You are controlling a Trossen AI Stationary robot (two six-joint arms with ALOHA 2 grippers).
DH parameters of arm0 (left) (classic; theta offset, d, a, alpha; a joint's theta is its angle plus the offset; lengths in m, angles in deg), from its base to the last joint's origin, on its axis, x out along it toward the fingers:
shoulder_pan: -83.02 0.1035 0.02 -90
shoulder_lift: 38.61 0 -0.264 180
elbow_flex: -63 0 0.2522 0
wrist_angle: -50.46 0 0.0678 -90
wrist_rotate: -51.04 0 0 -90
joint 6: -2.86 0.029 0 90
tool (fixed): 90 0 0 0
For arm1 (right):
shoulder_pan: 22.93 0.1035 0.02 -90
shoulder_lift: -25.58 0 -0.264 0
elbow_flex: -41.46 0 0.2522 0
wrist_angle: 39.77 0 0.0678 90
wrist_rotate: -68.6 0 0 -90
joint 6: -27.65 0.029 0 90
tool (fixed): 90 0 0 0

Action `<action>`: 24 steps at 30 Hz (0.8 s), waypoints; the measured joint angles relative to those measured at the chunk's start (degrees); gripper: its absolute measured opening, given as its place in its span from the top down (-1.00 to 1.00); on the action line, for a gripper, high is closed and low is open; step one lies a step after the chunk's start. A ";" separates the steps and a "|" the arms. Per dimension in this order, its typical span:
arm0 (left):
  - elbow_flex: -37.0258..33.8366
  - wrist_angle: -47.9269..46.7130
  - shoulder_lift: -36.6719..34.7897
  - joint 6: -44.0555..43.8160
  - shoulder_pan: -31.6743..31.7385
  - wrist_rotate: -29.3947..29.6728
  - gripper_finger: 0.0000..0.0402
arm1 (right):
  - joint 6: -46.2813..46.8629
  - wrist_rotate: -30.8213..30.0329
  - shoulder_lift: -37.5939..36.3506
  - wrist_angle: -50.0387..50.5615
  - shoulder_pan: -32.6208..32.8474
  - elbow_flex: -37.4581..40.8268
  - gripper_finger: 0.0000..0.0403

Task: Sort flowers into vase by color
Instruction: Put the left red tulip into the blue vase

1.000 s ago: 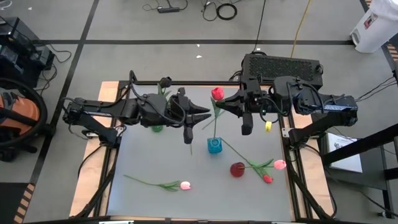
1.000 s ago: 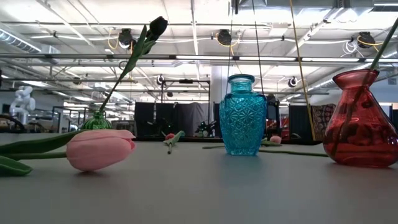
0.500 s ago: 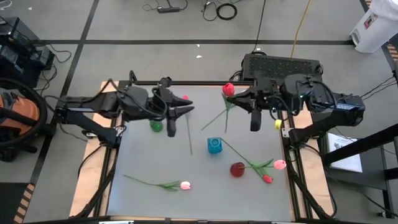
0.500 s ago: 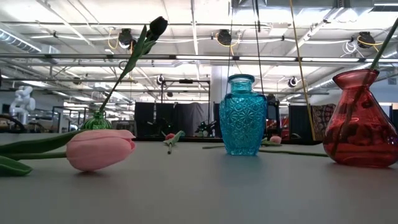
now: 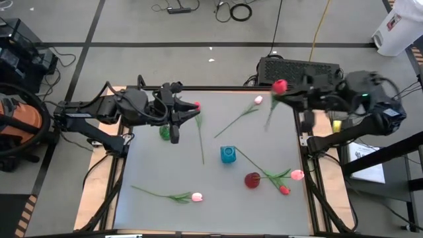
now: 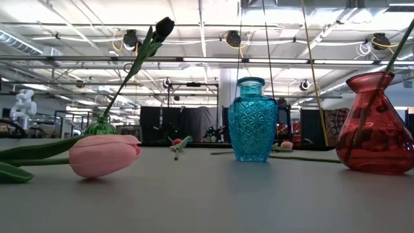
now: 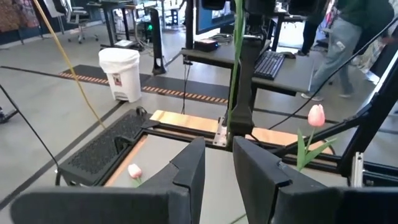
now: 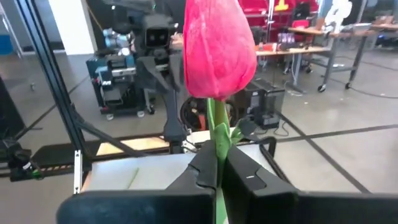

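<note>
Right wrist view shows the right gripper (image 8: 216, 177) pinching a red tulip (image 8: 217, 50) by its stem, which should be kept upright and lowered stem-first into the red vase (image 5: 252, 179).

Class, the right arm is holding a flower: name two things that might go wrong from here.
1. The right pincer grips the red tulip by its thin stem alone; it might slip or swing.
2. The right pincer holds only a stem, so threading it into the narrow red vase may fail.
</note>
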 joint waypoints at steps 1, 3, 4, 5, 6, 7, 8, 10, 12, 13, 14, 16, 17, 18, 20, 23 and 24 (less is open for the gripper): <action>0.00 0.00 0.00 -0.56 0.00 -0.02 0.55 | -0.01 -0.43 -1.11 0.52 0.00 0.01 1.00; 0.01 0.00 0.00 -0.90 0.00 -0.01 0.55 | -0.35 -1.39 -3.39 0.63 0.00 1.02 1.00; 0.00 0.00 0.00 -1.15 0.00 -0.02 0.55 | -0.50 -1.51 -4.54 0.64 0.00 1.90 1.00; 0.00 0.00 0.00 -1.44 0.00 -0.02 0.55 | -0.59 -1.75 -5.89 0.44 0.00 3.04 1.00; 0.00 0.01 0.00 -2.14 0.00 -0.02 0.55 | -0.79 -2.54 -7.28 0.08 0.00 4.45 1.00; 0.00 0.02 0.00 -2.34 0.00 -0.02 0.55 | -0.99 -3.35 -8.72 -0.46 0.00 6.15 1.00; 0.00 0.05 0.00 -2.36 0.00 0.00 0.55 | -1.03 -3.97 -10.25 -1.16 0.00 8.22 1.00; 0.00 0.20 0.00 -2.36 0.00 -0.02 0.55 | -0.60 -4.19 -13.31 -4.27 0.00 13.02 1.00; 0.02 0.22 0.00 -2.38 0.00 -0.02 0.55 | 0.27 -4.10 -16.10 -10.12 0.00 18.65 1.00; 0.00 0.22 0.00 -2.37 0.00 -0.01 0.55 | 0.81 -3.92 -17.21 -13.70 0.00 21.50 1.00; 0.02 0.22 0.00 -2.38 0.00 -0.02 0.55 | 1.41 -3.54 -18.15 -17.53 0.00 24.31 1.00; 0.02 0.22 0.00 -2.38 0.00 -0.02 0.55 | 2.45 -1.73 -19.23 -25.74 0.00 29.85 1.00; 0.00 0.24 0.00 -2.38 0.00 -0.02 0.55 | 2.86 -0.77 -19.29 -29.72 0.00 32.40 1.00; 0.00 0.26 0.00 -2.38 0.00 0.00 0.55 | 3.28 -0.05 -19.25 -33.36 0.00 34.76 1.00; 0.01 0.44 0.00 -2.39 0.00 -0.02 0.55 | 4.69 0.98 -18.46 -39.41 0.04 38.83 1.00; 0.00 0.61 0.00 -2.41 0.00 -0.02 0.55 | 7.13 1.07 -16.51 -44.44 0.04 42.66 1.00; 0.00 0.59 0.00 -2.44 0.00 0.00 0.55 | 7.77 1.11 -15.78 -45.19 0.04 43.37 1.00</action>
